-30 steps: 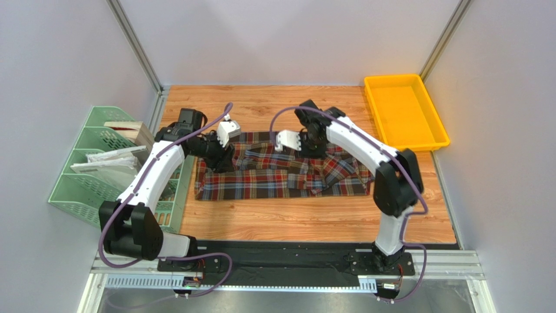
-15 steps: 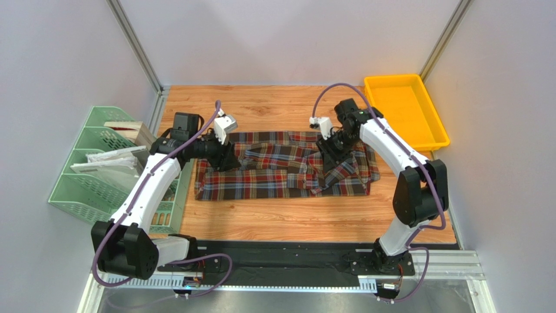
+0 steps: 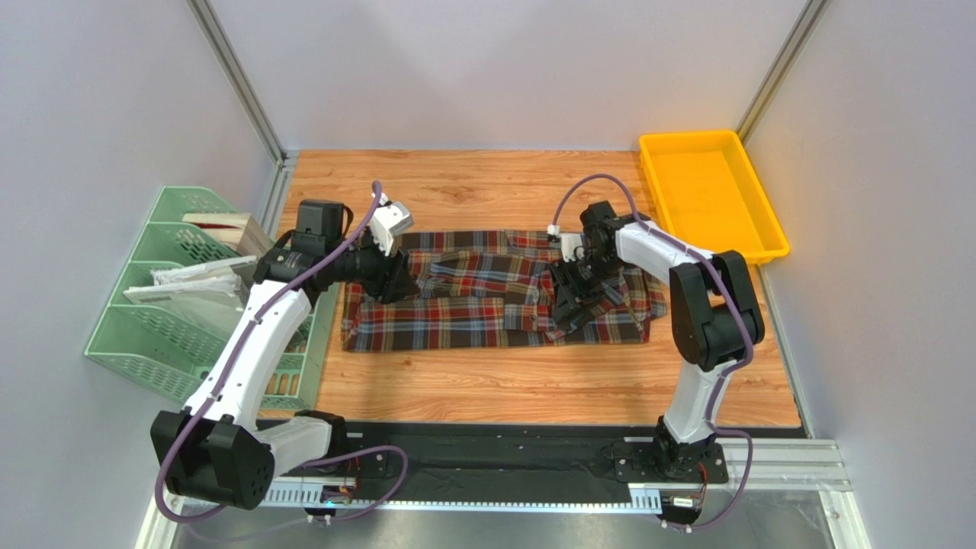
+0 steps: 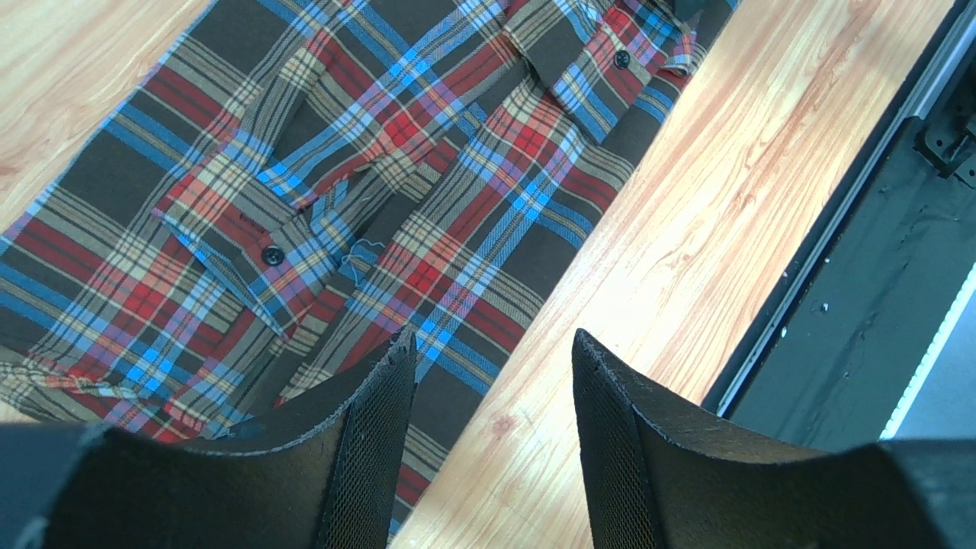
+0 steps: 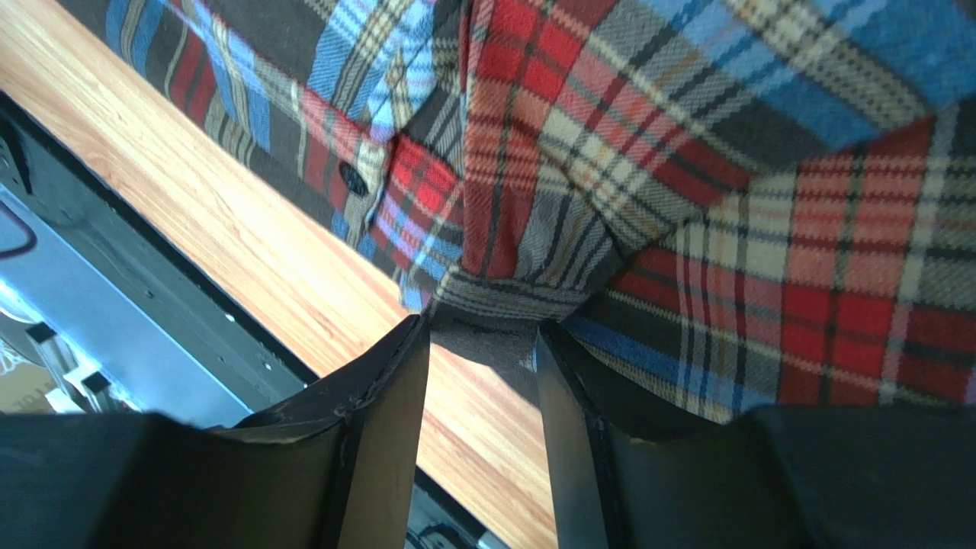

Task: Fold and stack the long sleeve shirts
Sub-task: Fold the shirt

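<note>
The long sleeve shirt (image 3: 481,307), plaid in brown, red, blue and cream, lies spread flat across the middle of the wooden table. My left gripper (image 3: 395,284) hovers over its left end. In the left wrist view this gripper (image 4: 493,355) is open and empty, with the shirt (image 4: 344,172) under its left finger and bare wood between the tips. My right gripper (image 3: 567,303) is low over the shirt's right part. In the right wrist view it (image 5: 481,337) is open, with a rumpled fold at the shirt's (image 5: 687,172) near edge right at its fingertips.
A yellow tray (image 3: 710,195) stands at the back right corner. A green file rack (image 3: 172,286) with papers sits off the table's left edge. The black base strip (image 3: 493,440) runs along the near edge. Grey walls close in the back and sides.
My right arm stayed over the shirt's right part and dropped low toward the near edge. Its jaws widened a little. The left arm barely shifted.
</note>
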